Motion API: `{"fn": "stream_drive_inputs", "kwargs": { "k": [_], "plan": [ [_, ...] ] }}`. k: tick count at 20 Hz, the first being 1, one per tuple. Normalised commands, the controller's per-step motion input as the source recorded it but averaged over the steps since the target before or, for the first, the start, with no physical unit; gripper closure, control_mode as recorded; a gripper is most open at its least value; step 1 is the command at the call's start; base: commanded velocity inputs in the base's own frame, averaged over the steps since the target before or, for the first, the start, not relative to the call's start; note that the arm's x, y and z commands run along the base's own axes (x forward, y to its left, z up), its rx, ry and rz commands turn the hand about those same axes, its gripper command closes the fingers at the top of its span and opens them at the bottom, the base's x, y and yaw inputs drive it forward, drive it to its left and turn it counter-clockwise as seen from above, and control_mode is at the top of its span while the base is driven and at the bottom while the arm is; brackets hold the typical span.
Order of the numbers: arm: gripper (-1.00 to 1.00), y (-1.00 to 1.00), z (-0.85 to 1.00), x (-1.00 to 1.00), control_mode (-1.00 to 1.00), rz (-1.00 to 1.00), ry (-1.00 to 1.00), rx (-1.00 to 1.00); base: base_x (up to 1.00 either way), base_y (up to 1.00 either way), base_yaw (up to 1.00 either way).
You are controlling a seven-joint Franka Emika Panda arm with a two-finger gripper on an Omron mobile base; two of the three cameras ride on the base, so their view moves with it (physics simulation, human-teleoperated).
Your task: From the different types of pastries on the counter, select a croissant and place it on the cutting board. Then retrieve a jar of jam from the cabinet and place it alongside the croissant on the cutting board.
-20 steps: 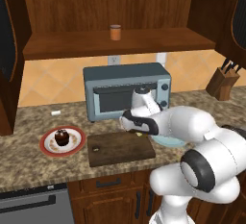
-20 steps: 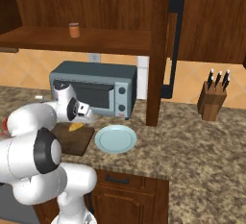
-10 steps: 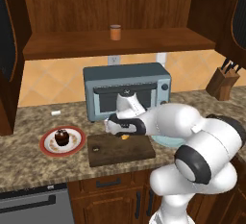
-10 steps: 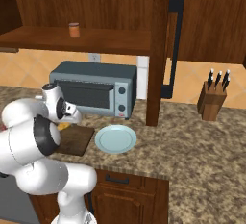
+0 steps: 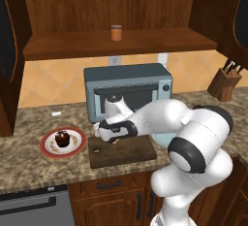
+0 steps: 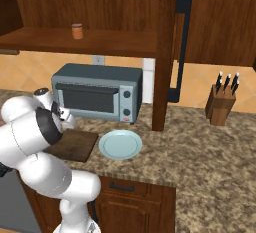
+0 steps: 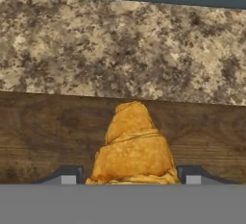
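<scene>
1. Croissant point(image 7: 133, 148) task, biggest item first: cabinet point(image 5: 111, 7), dark reddish-brown wood, spans the wall above; its plain shelf runs across both base views.
2. Counter point(image 5: 29, 167), speckled brown-tan granite over dark drawers, carries everything else.
3. Toaster oven point(image 5: 128, 90), blue-grey w/ dark glass door, sits at back of counter under the shelf; its lower edge shows at top of hand view.
4. White arm reaches fwd & left from lower right of left base view, hand low over the board in front of the oven.
5. Cutting board point(image 5: 138, 152), flat dark brown rectangle, lies on counter in front of oven, near front edge; small hole point(image 5: 96, 149) at its left end.
6. Light blue plate point(image 6: 120, 144), round, just right of board in right base view.
7. Red-rimmed plate point(image 5: 50, 144) w/ dark choc cake point(image 5: 62, 138) on it, left of board, apart from it.
8. Knife block point(image 6: 221, 105) far right on counter, well apart from board.
9. Gripper point(image 7: 129, 180): tips either side of croissant, narrow gap, closed on it. Croissant is golden, ridged, over the board's wood; can't tell if it touches the board.
10. Jar of jam point(image 5: 116, 33): small, orange-brown, greyish lid, upright on cabinet shelf above oven.
</scene>
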Motion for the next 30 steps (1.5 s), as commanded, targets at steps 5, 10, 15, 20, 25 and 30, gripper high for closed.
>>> {"fn": "stream_drive_inputs", "kwargs": {
  "k": [5, 10, 15, 20, 25, 30],
  "plan": [
    [1.00, 0.37, -0.09, -0.13, -1.00, 0.00, 0.00, 0.00, 0.00, 0.00, 0.00],
    [1.00, 0.17, -0.10, -0.39, -1.00, 0.00, 0.00, 0.00, 0.00, 0.00, 0.00],
    [1.00, -0.01, -0.08, -0.12, -1.00, 0.00, 0.00, 0.00, 0.00, 0.00, 0.00],
    [1.00, -0.03, -0.20, 0.13, -1.00, 0.00, 0.00, 0.01, 0.00, 0.00, 0.00],
    [-1.00, 0.08, -0.16, 0.02, -1.00, 0.00, -0.03, 0.02, 0.00, 0.00, 0.00],
    [-1.00, 0.01, 0.24, 0.00, -1.00, 0.00, -0.04, 0.08, 0.00, 0.00, 0.00]
  ]
}}
